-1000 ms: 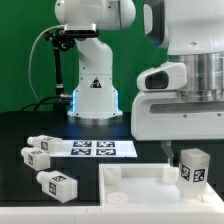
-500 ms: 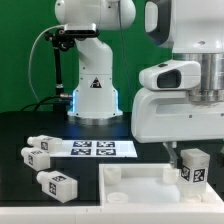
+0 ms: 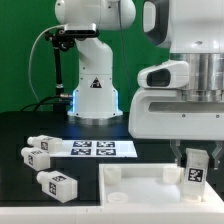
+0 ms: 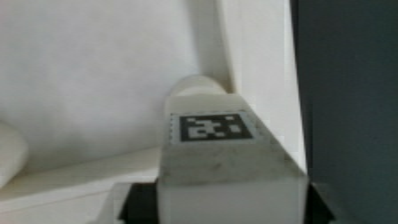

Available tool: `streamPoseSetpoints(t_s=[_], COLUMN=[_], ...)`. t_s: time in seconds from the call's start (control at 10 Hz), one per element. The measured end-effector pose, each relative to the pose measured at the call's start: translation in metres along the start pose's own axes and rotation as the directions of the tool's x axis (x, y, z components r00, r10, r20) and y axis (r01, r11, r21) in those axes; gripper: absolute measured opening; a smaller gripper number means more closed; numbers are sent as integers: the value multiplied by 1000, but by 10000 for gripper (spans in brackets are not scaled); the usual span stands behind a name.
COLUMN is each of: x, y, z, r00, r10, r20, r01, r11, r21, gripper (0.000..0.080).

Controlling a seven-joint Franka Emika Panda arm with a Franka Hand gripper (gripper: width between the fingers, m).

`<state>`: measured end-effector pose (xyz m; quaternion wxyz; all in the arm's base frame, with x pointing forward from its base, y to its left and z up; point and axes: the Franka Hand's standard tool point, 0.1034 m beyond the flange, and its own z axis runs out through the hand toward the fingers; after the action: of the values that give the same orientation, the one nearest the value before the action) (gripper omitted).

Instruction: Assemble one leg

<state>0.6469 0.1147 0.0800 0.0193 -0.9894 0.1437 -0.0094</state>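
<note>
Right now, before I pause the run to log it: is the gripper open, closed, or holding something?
The gripper is closed, fingers holding the leg.

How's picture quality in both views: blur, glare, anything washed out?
Exterior view: even light, slightly soft, a blue glow at the arm base, white panel near washed out. Wrist view: soft all over, the leg close to the lens, its tag blurred, pattern just visible.
</note>
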Motion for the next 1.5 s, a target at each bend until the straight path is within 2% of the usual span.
streamPoseSetpoints(t_s=[0.2,0.3,0.4,0.5,0.8,0.9,1.0,1.1,1.3,1.5], x=[-1,-2,0,1,1,0,1,2,-1,-1], y=[0,0,4,7,6,6,6,8,7,9], z=[1,1,1,2,2,1,1,1,3,3], r00=[949,875,756,697,702,732,871,955,1000,993], r10=[314,485,652,712,707,678,489,296,10,-117], r20=[-4,14,58,80,79,74,52,37,26,18], r01=[-314,-485,-654,-716,-711,-681,-491,-297,-12,116], r11=[949,875,756,697,702,731,870,953,998,992], r21=[-11,1,27,34,34,35,41,51,59,58], gripper=[293,293,293,293,298,495,495,622,647,648])
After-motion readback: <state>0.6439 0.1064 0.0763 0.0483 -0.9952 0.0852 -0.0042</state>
